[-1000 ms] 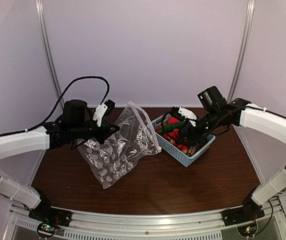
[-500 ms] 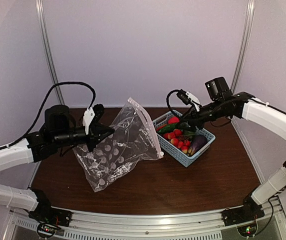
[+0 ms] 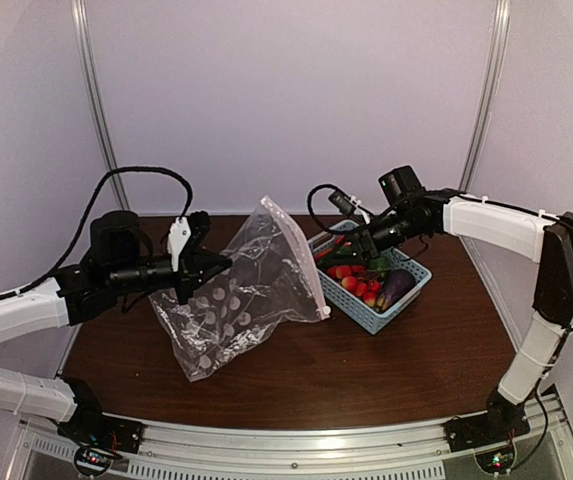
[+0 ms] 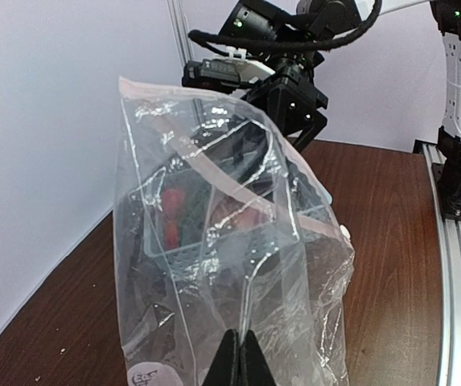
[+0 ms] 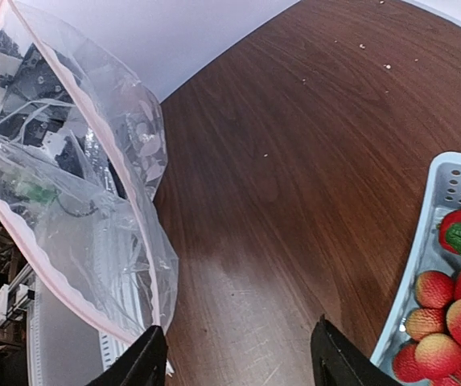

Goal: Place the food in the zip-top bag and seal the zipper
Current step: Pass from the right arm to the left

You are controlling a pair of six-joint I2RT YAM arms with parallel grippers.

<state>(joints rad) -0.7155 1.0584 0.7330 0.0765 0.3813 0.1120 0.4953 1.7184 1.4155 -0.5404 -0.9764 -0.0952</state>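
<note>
the zip-top bag [image 3: 238, 300] is held up by its edge in the clamped left gripper [image 4: 240, 360], its zipper [image 3: 296, 257] side turned toward the blue basket [image 3: 371, 318], where the food [image 3: 358, 277] lies just below the right gripper [image 5: 238, 354], whose fingers are spread and empty, that arm being the nearer.

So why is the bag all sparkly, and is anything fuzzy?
Top view: light glints white off the creases of the bag, and the poles on the wall look a bit bowed by the lens. Left wrist view: the basket looks dim and smeared through the plastic. Right wrist view: quite sharp, with a pale shine on the table.
</note>
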